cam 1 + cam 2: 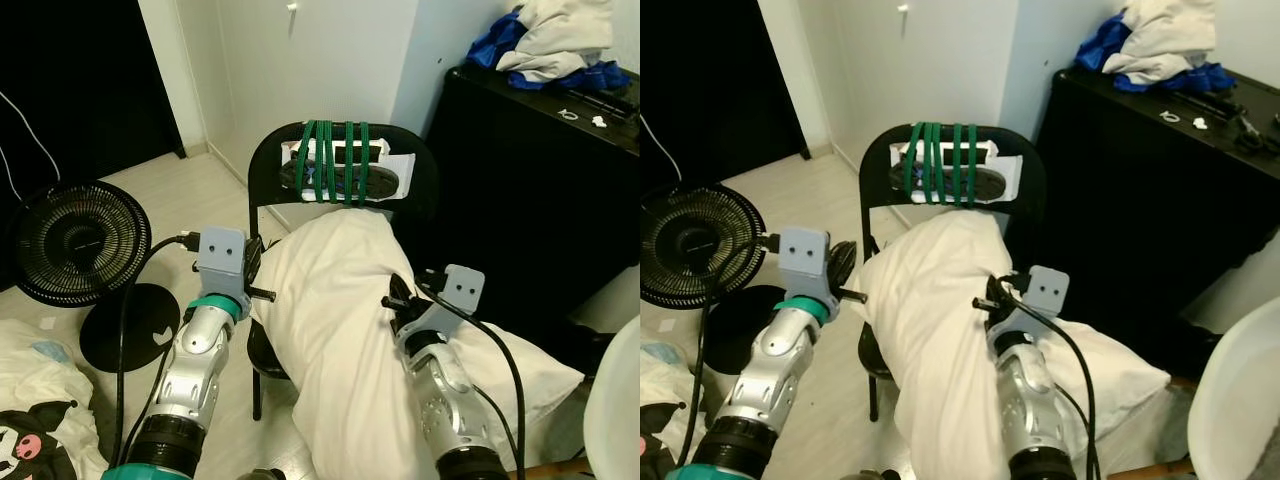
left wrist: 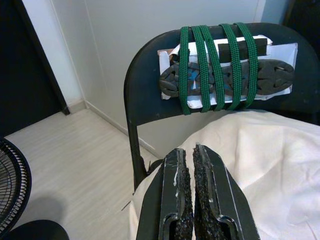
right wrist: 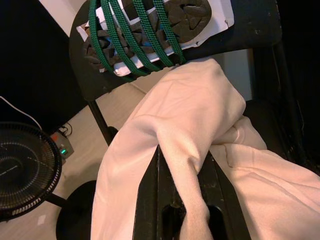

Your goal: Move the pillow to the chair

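Nearest the camera, two silver arms reach forward on either side of a large white pillow [image 1: 345,340]. The pillow lies draped over the seat of a black folding chair [image 1: 420,170], its top end leaning against the chair's backrest and its lower end hanging off the front toward the robot.

The right gripper [image 3: 180,200] is clamped on the pillow: the right wrist view shows a fold of cloth pinched between its black fingers, a detail the head views hide behind the wrist.

The left gripper [image 2: 192,195] sits at the pillow's left edge. The left wrist view shows its fingers pressed together with nothing between them, the pillow just beyond.

Green straps [image 1: 335,160] bind dark foam pads to the backrest.

To the left stands a black floor fan [image 1: 75,240]. Behind the chair on the right, a black cabinet [image 1: 530,190] holds crumpled blue and white clothes [image 1: 555,45].
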Available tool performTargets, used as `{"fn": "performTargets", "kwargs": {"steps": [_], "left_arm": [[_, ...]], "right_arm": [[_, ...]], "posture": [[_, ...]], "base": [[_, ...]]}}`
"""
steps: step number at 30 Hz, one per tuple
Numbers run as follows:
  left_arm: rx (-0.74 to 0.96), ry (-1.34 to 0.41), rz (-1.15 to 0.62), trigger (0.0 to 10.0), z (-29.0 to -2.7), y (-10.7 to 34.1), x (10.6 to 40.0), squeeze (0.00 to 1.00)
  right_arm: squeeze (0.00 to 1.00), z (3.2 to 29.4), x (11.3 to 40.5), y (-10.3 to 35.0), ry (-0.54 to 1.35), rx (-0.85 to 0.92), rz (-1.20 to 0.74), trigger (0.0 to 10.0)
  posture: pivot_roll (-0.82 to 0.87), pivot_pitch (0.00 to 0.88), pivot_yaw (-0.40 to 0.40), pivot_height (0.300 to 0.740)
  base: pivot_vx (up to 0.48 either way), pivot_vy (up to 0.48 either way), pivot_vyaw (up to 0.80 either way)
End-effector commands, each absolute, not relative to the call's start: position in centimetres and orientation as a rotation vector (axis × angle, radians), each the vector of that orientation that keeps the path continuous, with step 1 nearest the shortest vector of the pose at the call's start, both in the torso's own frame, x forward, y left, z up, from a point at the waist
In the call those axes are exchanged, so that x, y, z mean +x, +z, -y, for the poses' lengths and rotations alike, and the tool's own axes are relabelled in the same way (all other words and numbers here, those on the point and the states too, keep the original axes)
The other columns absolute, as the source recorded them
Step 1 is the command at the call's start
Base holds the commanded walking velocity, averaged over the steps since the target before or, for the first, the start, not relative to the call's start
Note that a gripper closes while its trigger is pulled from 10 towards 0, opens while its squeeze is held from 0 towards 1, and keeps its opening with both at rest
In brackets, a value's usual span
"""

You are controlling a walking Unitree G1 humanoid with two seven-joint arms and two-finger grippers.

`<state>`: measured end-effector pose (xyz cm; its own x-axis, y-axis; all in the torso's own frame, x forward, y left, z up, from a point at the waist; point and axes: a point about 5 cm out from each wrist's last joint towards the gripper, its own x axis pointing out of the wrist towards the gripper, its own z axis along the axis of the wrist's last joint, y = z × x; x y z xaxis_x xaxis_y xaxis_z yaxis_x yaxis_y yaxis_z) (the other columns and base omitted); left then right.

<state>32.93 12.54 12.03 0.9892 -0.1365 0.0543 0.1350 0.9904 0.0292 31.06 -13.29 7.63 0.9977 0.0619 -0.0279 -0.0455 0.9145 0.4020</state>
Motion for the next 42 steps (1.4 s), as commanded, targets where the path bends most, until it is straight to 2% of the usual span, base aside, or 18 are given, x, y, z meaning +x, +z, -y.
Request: {"fn": "performTargets", "kwargs": {"steps": [1,24,42], "left_arm": [[0.019,-0.129,0.016,10.0,-12.7,11.1,32.8,0.0],[0.02,-0.141,0.002,10.0,-12.3,10.6,32.5,0.0],[0.025,-0.15,-0.001,10.0,-12.1,10.5,32.3,0.0]], "right_arm": [[0.0,12.6,31.1,8.0,0.081,0.411,-0.021,10.0],[0.0,12.8,30.9,7.8,0.083,0.392,-0.023,10.0],[0.0,14.2,31.2,7.4,0.027,0.366,-0.033,10.0]], "posture": [[0.09,0.031,0.088,0.701],[0.09,0.031,0.086,0.622],[0.08,0.033,0.086,0.622]], "base": [[0.0,0.0,0.0],[0.0,0.0,0.0],[0.0,0.0,0.0]]}}
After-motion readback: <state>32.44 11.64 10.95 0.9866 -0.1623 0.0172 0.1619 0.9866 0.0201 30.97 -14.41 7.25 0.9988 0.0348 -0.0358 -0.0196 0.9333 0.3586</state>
